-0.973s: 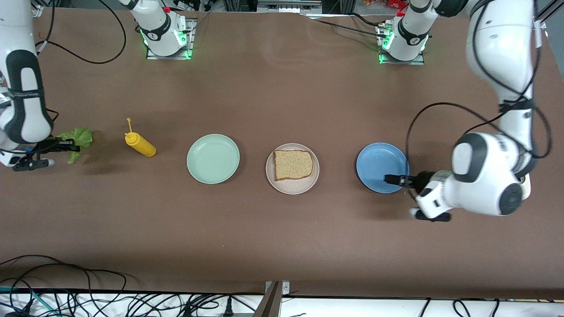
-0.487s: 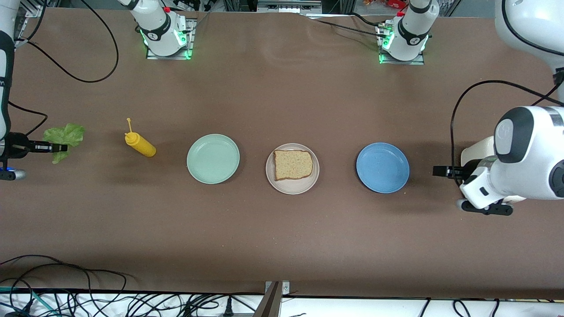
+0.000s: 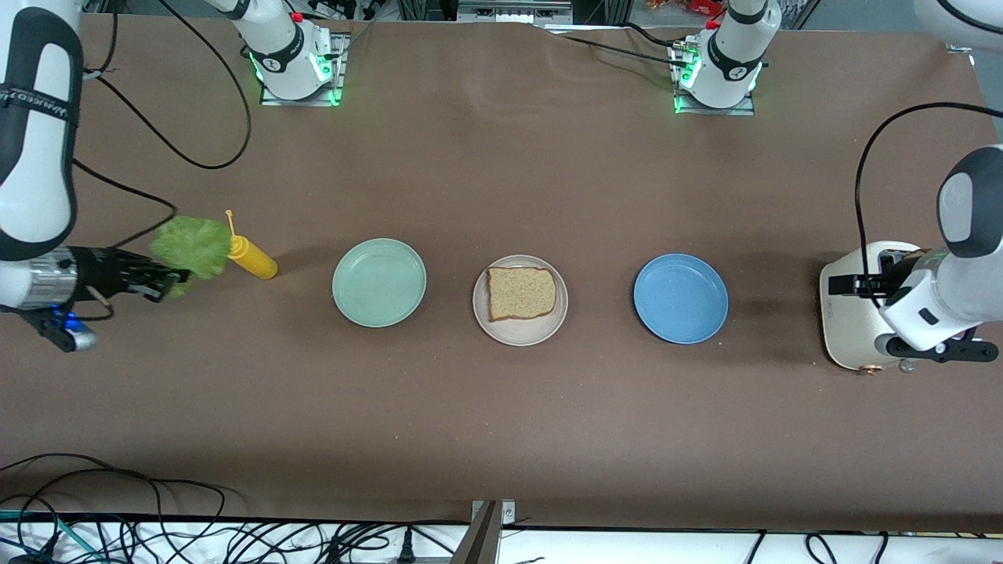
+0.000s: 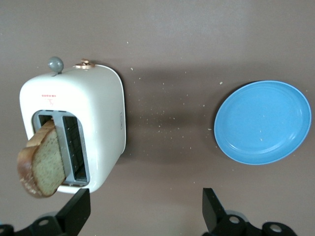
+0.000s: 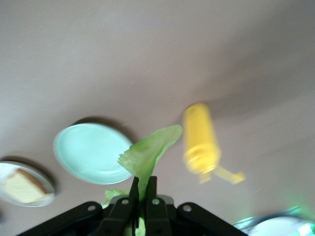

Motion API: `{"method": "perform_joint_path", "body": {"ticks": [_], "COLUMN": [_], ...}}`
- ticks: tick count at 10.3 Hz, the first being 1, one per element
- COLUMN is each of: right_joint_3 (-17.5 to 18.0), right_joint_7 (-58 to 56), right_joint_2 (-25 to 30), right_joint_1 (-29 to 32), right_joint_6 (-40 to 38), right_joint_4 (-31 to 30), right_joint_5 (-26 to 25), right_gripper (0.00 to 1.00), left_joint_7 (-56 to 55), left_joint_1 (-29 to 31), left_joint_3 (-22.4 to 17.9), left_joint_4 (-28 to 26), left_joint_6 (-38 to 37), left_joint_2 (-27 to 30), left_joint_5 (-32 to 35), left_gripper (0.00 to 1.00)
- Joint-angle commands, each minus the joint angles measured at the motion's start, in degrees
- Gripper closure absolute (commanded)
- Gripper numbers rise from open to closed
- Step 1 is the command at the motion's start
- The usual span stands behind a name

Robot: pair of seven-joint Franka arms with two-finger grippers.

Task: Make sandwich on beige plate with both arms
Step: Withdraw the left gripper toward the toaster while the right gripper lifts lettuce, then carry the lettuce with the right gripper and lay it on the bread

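Brown matte surface (image 3: 501,407) runs the whole width, with three plates in a row across the middle and a tangle of black cables along the edge closest to the front camera. Centre of the row is the round pale beige plate (image 3: 483,323), and one square tan bread slice with a brown crust (image 3: 521,293) already lies flat on it. So the sandwich looks about a third built: no lettuce on it yet, no top slice.

Right gripper (image 3: 168,280) is clamped tight on a ruffled green lettuce leaf (image 3: 192,245), up over the surface at the right arm's end, just beside the yellow squeeze bottle standing upright. The bit that matters, as far as one can judge: from that gripper the beige plate lies toward the middle of the row, past the bottle and the mint-green round plate (image 3: 379,283), so the leaf has to cross both.

Left gripper (image 4: 146,209) has its fingers spread wide and holds nothing. It hangs over the cream two-slot toaster (image 4: 101,113), where a second bread slice (image 4: 42,164) pokes out of a slot; the blue round plate (image 3: 680,298) sits between toaster and beige plate.

Writing-wise: small red print on the toaster top, too small to read.
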State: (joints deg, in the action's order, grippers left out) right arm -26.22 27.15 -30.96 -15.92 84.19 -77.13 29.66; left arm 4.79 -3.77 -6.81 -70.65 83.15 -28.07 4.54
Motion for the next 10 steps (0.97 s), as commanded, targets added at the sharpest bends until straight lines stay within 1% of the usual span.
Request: {"method": "perform_joint_path", "body": {"ticks": [1, 3, 4, 5, 6, 8, 10], "right_joint_3": [-0.3, 1.1, 2.9, 5.0, 8.3, 16.2, 20.8], "right_joint_7": [15.1, 28.0, 34.3, 40.1, 44.8, 53.6, 58.7], "right_joint_2": [-0.9, -3.0, -5.0, -6.7, -8.3, -11.0, -13.2], "right_joint_1": [-4.4, -9.9, -12.4, -14.5, -15.2, -15.4, -15.5], "right_joint_6": [3.9, 13.3, 18.9, 25.8, 32.2, 45.0, 50.7], "right_joint_4": [0.4, 0.3, 0.3, 0.4, 0.4, 0.4, 0.4], "right_joint_5": [7.7, 12.7, 14.1, 14.3, 14.3, 14.2, 14.2], "right_gripper": [1.00, 1.00, 1.00, 1.00, 1.00, 1.00, 1.00], "left_joint_7": [0.0, 0.4, 0.5, 0.4, 0.4, 0.2, 0.2], "left_joint_1": [0.0, 1.0, 1.3, 1.3, 1.2, 1.3, 1.4], "left_joint_3": [-0.6, -1.3, -1.3, -1.1, -1.1, -1.1, -1.2], "left_joint_4": [-1.4, -1.4, -1.4, -1.4, -1.5, -1.4, -1.5], "left_joint_6": [-0.8, -0.8, -0.8, -0.8, -0.8, -0.8, -0.8], "left_joint_2": [1.6, 1.6, 1.6, 1.6, 1.6, 1.6, 1.6], "left_joint_5": [2.5, 2.5, 2.5, 2.5, 2.5, 2.5, 2.5], "left_gripper": [0.00, 0.00, 0.00, 0.00, 0.00, 0.00, 0.00]}}
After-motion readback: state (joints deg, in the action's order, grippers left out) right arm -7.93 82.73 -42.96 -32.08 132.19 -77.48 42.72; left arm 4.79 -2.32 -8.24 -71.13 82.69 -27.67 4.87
